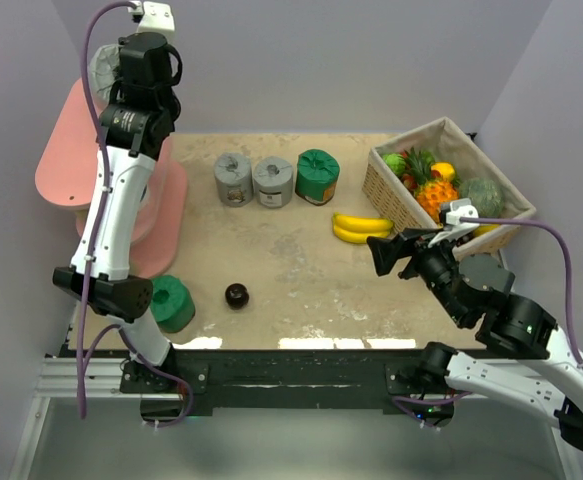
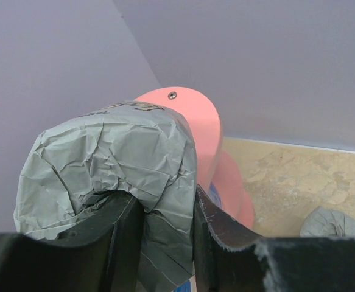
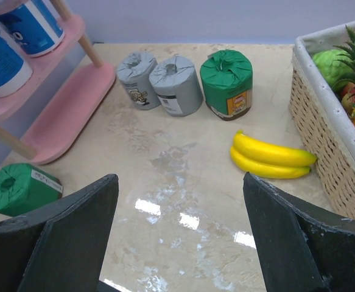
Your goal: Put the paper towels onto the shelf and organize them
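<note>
Right, what matters here is the grey roll (image 2: pixel 110 158) against the top board of the shelf (image 2: pixel 198 118). My left fingers (image 2: pixel 168 213) are closed on the roll, one dark pad inside its core hole and the other outside, and the arm is raised over the shelf end of the counter (image 1: pixel 291 270). In the left wrist view the pink board lies just beyond and below the roll, with its long oval running away from me toward the back wall. I can't tell whether the roll is touching it. I judge the roll's axis to be roughly level in the grip, with the hole facing my gripper.

The left arm is plainly nearer the shelf. The right fingers (image 3: pixel 180 182) are spread wide with nothing in them, hanging over the counter near the bananas (image 1: pixel 361 228), well apart from the shelf.

The wrap is thin, creased paper over a soft, squashy cylinder, so it should give under pressure. The board looks smooth and hard, with one screw head at its rounded end.

Two white-and-blue rolls (image 3: pixel 34 21) are on the upper tier. On the counter are two more grey rolls (image 1: pixel 253 180), a green roll (image 1: pixel 317 176) beside them, and another green one (image 1: pixel 173 302) on its side near my left base.
</note>
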`<state>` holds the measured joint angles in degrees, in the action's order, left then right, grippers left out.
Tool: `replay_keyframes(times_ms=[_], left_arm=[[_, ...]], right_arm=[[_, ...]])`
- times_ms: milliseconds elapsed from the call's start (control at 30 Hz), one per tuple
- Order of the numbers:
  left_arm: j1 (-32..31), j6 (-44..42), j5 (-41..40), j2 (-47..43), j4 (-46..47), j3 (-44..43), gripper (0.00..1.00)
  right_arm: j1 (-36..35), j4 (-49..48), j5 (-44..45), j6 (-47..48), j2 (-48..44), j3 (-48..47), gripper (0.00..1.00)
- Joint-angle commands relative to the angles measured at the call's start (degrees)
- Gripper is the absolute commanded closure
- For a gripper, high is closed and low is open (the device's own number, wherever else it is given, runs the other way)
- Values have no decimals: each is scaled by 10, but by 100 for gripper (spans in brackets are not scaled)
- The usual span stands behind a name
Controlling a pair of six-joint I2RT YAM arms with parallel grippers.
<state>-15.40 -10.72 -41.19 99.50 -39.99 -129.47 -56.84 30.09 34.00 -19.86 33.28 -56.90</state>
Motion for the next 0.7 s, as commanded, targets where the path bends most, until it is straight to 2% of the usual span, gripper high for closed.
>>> replay_keyframes(times_ms=[0,367,667], left_arm=[[12,-11,6,-2,38,-6,60],[20,-16,4,8,42,-18,51],[20,-51,-18,12,77,-38,44]], right_arm=[[1,-7,15,11,13,-29,13],[1,-12,19,13,7,-21,13],[1,-11,19,19,8,-27,12]])
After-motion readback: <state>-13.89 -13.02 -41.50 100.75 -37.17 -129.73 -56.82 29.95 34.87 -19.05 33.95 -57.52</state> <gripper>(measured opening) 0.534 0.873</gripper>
